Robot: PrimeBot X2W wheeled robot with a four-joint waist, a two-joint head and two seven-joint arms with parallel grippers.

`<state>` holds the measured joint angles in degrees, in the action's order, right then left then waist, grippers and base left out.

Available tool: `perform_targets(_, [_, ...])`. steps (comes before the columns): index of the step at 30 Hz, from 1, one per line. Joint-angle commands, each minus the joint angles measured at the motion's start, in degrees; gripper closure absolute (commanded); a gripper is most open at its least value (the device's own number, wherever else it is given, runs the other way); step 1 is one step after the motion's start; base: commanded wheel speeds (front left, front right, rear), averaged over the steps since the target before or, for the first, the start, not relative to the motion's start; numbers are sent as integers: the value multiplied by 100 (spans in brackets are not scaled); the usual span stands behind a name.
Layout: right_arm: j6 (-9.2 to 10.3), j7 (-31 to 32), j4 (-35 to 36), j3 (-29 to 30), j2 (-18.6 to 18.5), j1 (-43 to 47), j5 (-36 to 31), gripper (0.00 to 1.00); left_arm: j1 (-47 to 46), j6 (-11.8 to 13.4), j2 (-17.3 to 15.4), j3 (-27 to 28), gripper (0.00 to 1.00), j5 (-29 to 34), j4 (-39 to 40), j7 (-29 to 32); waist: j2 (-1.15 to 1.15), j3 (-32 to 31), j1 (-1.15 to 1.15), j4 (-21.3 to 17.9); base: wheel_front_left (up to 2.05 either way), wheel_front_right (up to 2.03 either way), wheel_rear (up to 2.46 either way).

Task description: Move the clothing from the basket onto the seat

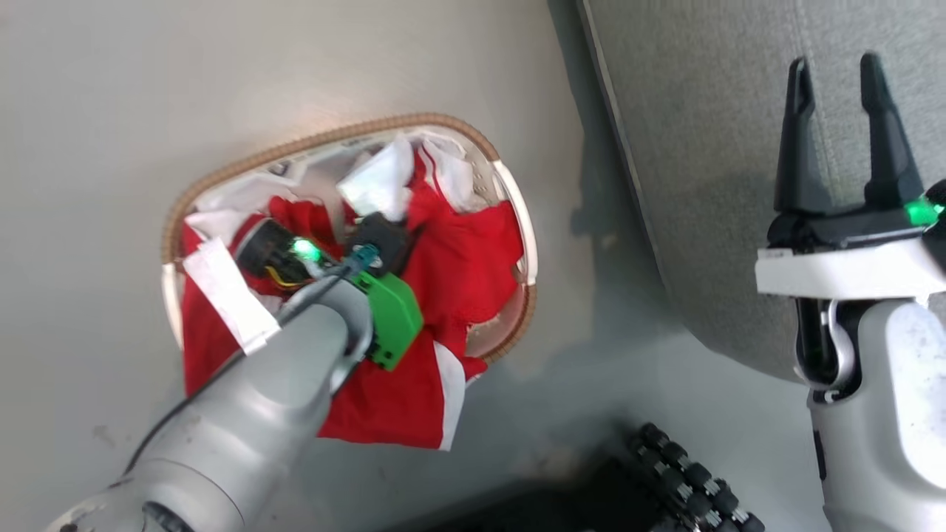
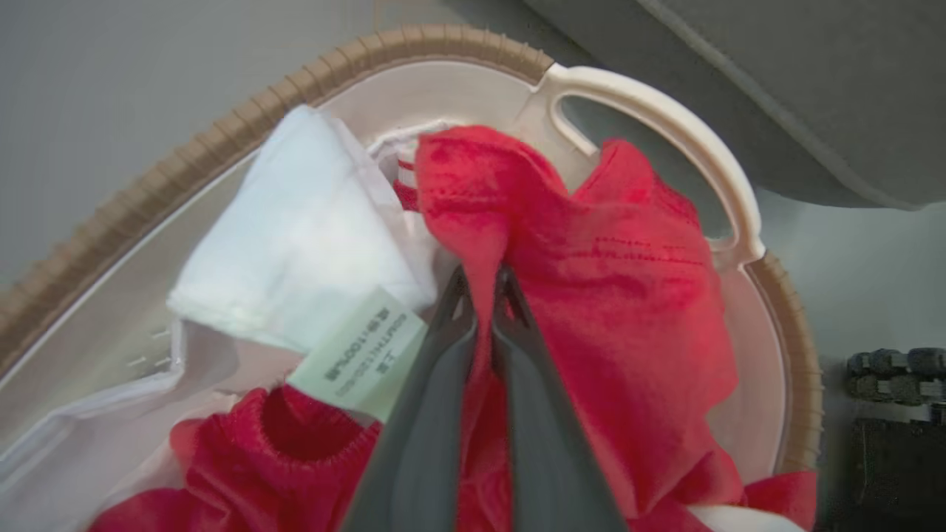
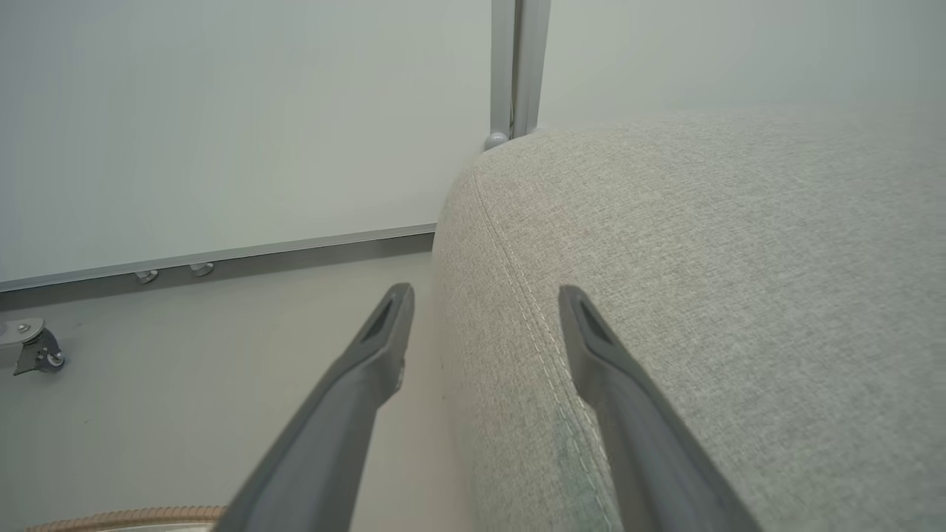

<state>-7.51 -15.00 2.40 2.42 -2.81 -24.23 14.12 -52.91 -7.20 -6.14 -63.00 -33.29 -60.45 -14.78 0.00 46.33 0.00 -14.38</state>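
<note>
Red clothing [image 1: 458,273] with white trim fills the oval basket [image 1: 517,214] on the floor and spills over its near rim. My left gripper [image 2: 484,284] reaches down into the basket and is shut on a pinched fold of the red clothing [image 2: 621,295]; a white cloth with a label [image 2: 295,244] lies to its left inside the basket's brown woven rim [image 2: 802,355]. My right gripper [image 1: 839,74] stands open with nothing between its fingers, hovering over the edge of the grey seat [image 1: 709,148]. In the right wrist view the right gripper [image 3: 484,299] straddles the seat's [image 3: 702,258] stitched corner.
Pale floor [image 1: 111,111] surrounds the basket. My dark wheeled base [image 1: 680,473] lies near the bottom, close to the basket. A white wall with a metal strip [image 3: 222,255] and a small caster [image 3: 33,347] stand beyond the seat.
</note>
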Motion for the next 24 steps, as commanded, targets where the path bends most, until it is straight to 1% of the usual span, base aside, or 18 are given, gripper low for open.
perform_targets(1, [4, -29, -53, 23, -17, 133, -97, 0, 129, 40, -25, 86, 100, 105, 276, -56, 0, -666, 0, 379, 0, 0, 0])
perform_targets(6, [4, -28, -251, 23, -20, 508, -351, 0, 661, 109, -331, 411, 100, 499, 1302, -48, 0, -1481, 0, 624, 0, 0, 0])
perform_targets(10, [4, -28, -411, 6, -21, 889, -501, 0, 984, 88, -545, 592, 100, 807, 1837, -49, 0, -2187, 0, 767, 0, 0, 0])
perform_targets(18, [5, -29, -677, -106, -20, 1602, -685, 0, 1108, 29, -881, 799, 100, 1201, 2533, -46, 0, -3432, 0, 897, 0, 0, 0])
perform_targets(24, [4, -28, -740, -198, -20, 1954, -746, 0, 849, -8, -1119, 795, 100, 1287, 2828, -47, 0, -4069, 0, 915, 0, 0, 0])
